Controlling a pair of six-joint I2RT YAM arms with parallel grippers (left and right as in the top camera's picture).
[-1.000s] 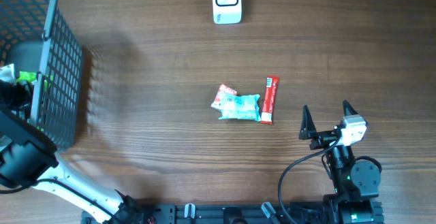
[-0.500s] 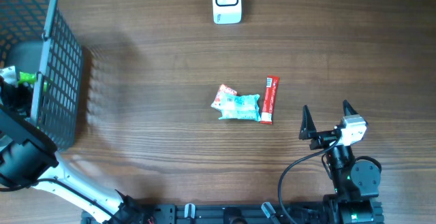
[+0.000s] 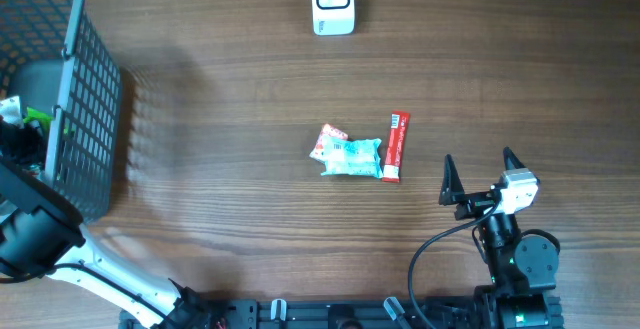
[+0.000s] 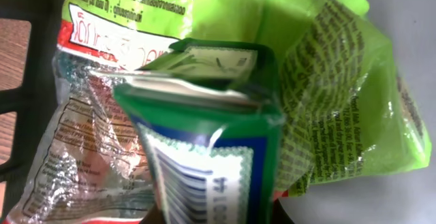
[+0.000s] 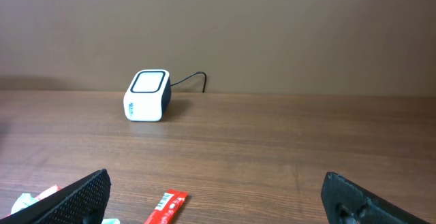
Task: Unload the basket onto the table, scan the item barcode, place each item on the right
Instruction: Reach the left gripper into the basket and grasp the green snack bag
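A green packet [image 4: 204, 135] with a white barcode label [image 4: 197, 183] fills the left wrist view. It lies on other crinkled wrappers inside the grey basket [image 3: 95, 99]. My left gripper [image 4: 225, 218] is shut on the packet's lower end, with a dark finger showing on each side. From overhead only a sliver of green [image 3: 38, 115] shows by the left arm in the basket. The white scanner [image 3: 332, 1] stands at the table's far edge, also in the right wrist view [image 5: 146, 96]. My right gripper [image 3: 478, 174] rests open at the near right, holding nothing.
At the table's middle lie a teal packet [image 3: 352, 157], a pink wrapper [image 3: 330, 134] and a red stick pack [image 3: 396, 146]. The stick pack [image 5: 167, 207] lies to the left of the right gripper. The basket's mesh wall stands tall at the left edge.
Inside the basket the green and white wrappers by the left arm have shifted slightly. The right arm and the items on the table have not moved.
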